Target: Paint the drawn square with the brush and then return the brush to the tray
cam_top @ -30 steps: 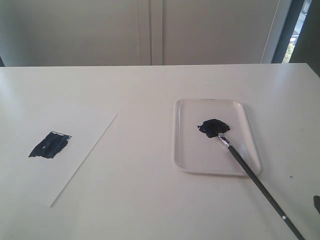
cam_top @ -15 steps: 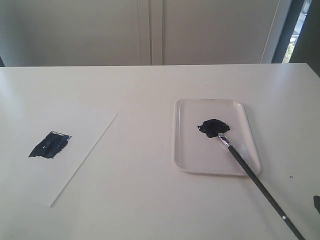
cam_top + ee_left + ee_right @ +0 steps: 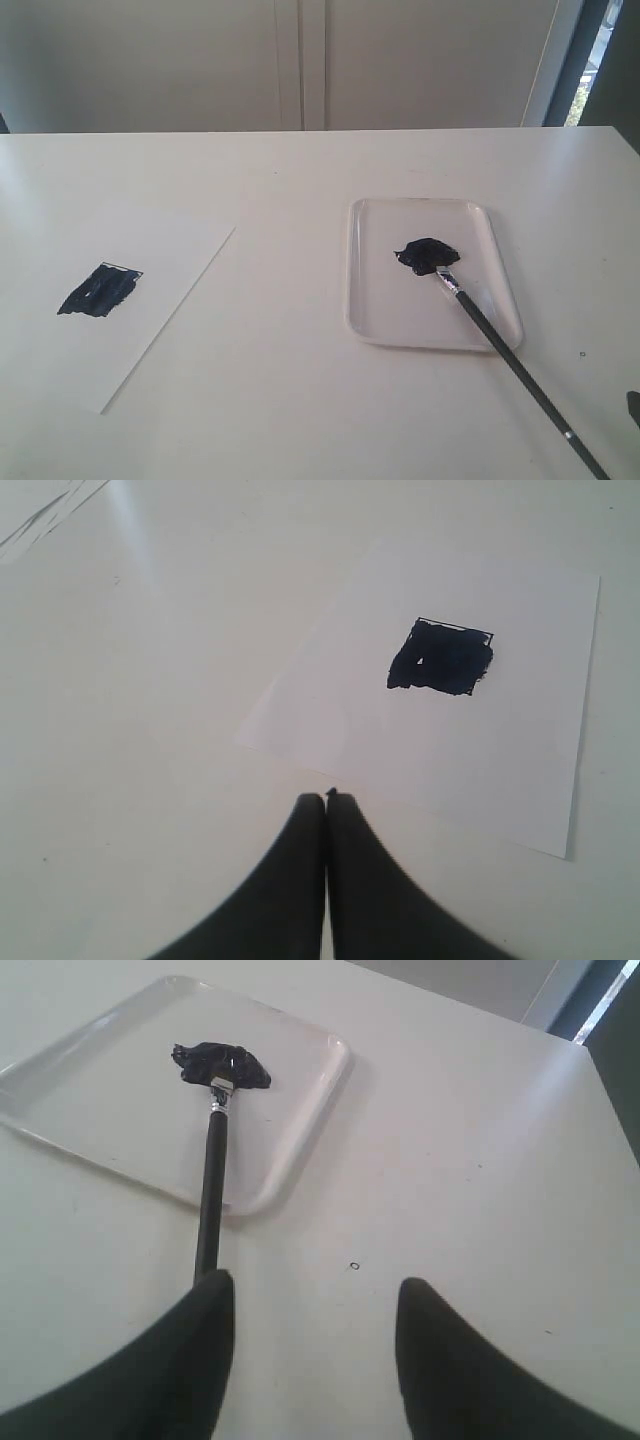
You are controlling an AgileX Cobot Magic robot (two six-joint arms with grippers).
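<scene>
The drawn square on the white paper sheet is filled with streaky dark paint. The brush lies with its bristles at the dark paint blob in the white tray, its black handle crossing the tray's rim onto the table. My right gripper is open above the table, holding nothing; the brush handle passes behind one finger. My left gripper is shut and holds nothing, hovering near the paper's edge.
The white table carries only the paper at the left and the tray at the right. A small dark speck lies right of the tray. A wall and a dark window frame stand behind.
</scene>
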